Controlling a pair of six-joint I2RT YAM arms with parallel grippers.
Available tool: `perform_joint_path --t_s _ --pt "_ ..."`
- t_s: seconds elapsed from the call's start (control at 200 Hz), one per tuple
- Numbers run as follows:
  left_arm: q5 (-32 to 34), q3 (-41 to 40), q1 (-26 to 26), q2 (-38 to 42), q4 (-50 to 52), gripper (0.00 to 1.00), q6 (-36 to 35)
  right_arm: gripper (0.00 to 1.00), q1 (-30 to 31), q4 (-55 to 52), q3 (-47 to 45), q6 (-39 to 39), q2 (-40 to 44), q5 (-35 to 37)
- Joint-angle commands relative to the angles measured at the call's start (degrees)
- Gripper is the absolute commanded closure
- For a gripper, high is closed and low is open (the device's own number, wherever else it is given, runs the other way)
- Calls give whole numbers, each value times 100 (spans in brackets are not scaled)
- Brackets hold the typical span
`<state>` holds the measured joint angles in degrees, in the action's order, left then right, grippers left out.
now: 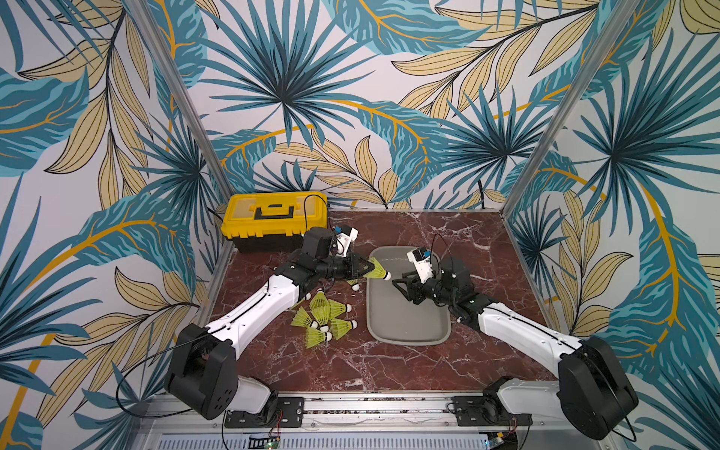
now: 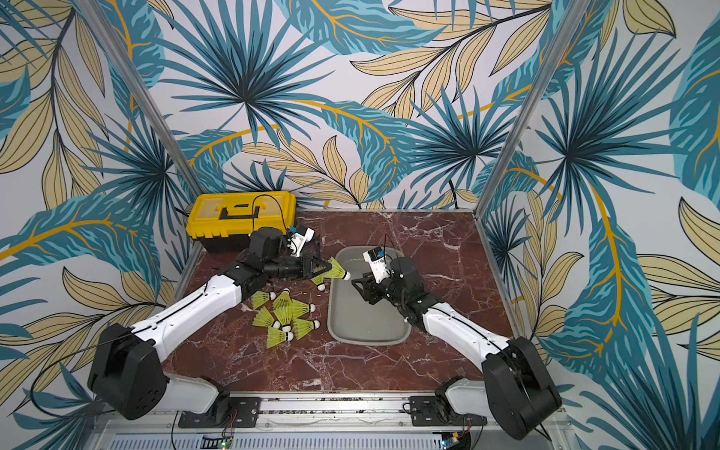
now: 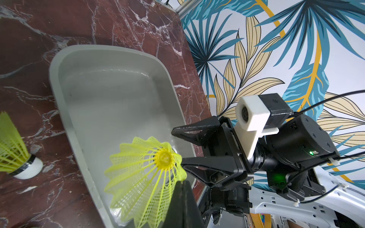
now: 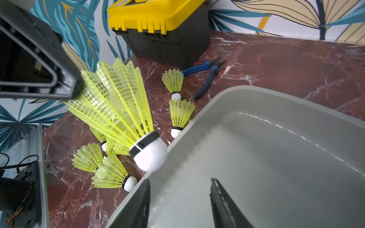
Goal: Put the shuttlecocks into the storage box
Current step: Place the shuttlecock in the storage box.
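**Shuttlecock pinched by its skirt at the box's left rim**

The left gripper is clamped on the skirt edge of 1 neon plastic piece, the held shuttlecock. It hangs above the far-left rim of the grey storage box, with its white tip pointing right. The right gripper hovers over the box facing that tip, its 2 fingers parted and empty.

The loose shuttlecocks lie heaped on the marble tabletop just left of the box. None shows inside it. A yellow toolbox stands at the far left.

I'd judge the thing feather-light, with a springy mesh skirt that flexes under a pinch. The black-banded tip looks firmer and the surer hold, though it is rounded and may slip.
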<state>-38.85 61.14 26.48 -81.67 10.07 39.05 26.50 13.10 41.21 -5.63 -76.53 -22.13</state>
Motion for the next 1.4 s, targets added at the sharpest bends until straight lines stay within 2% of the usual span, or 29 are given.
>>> perform_joint_path --t_s 0.0,0.245,0.371,0.466,0.651,0.811,0.846,0.932,1.037,1.132,1.397 --pt "-98 -50 19 -7 -83 100 10 50 49 262 219 227 -204 -428" --pt "-74 -51 21 -37 -92 100 8 50 136 209 441 307 -541 -940" --pt "-121 -33 22 -53 -101 100 17 51 166 208 483 329 -617 -959" --pt "-120 -33 24 -68 -106 100 24 57 167 235 509 311 -635 -986" --pt "-118 -41 24 -76 -103 100 10 78 179 245 505 321 -596 -857" --pt "-129 -40 31 -77 -31 100 -85 83 171 70 493 378 -480 -609" --pt "-123 -17 19 -70 46 94 -148 84 176 29 477 402 -435 -558" --pt "-135 3 26 -92 157 92 -284 86 176 -35 434 448 -333 -501" --pt "-237 67 26 -145 319 76 -483 87 179 -138 419 477 -241 -445" --pt "-297 162 26 -205 530 68 -769 88 184 -252 422 507 -179 -417" --pt "-232 689 40 -389 1768 67 -1702 88 198 -775 574 688 -151 -357"
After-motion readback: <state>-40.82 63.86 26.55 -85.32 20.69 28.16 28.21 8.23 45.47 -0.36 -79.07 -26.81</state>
